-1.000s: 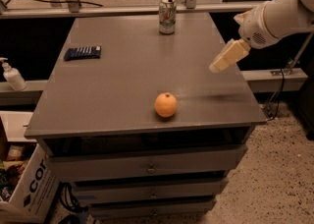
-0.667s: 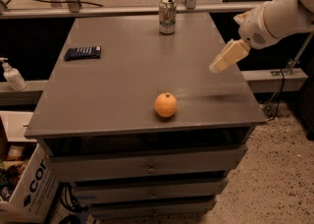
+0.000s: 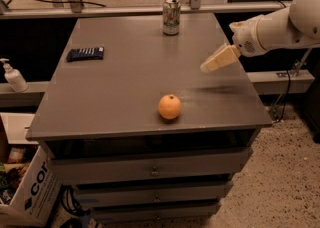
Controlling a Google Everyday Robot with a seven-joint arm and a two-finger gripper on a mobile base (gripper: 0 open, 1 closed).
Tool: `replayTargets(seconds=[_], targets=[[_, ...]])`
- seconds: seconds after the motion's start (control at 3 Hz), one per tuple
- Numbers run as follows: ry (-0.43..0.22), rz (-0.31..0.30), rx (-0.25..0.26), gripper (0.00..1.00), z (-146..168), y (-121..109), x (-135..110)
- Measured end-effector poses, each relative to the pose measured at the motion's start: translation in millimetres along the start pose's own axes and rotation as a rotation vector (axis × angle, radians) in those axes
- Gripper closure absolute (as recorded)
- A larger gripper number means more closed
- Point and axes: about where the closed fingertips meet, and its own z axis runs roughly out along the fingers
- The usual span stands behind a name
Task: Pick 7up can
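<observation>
Grey drawer cabinet (image 3: 150,167) stands on speckled floor (image 3: 285,172) beside a cardboard box (image 3: 30,192).

Cardboard box (image 3: 35,192): on the floor at the lower left, beside the drawers (image 3: 150,169) — large dark letters "cor" on its pale side. The rest of the word is cut off.
7up can (image 3: 171,16): stands at the far edge of the table (image 3: 125,87). It has a pale label with a red mark — no letters can be made out.
Dark packet (image 3: 85,53): lies flat on the left of the table top; its faint pale marks are not readable.
Pump bottle (image 3: 13,76): on the ledge left of the table; no legible label.
Gripper (image 3: 215,62): in the air over the table's right side, well apart from the can; no writing on it.
</observation>
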Motion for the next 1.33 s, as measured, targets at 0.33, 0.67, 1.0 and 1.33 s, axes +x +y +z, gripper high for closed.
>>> replayTargets(seconds=[0.33, 0.67, 1.0, 1.33], targets=[[-0.098, 0.053, 0.042, 0.00, 22, -22, -4], [-0.204, 0.085, 0.093, 0.00, 33, -50, -10], [-0.278, 0.105, 0.117, 0.00, 46, -71, -21], [-0.307, 0.124, 0.115, 0.00, 68, -85, -34]])
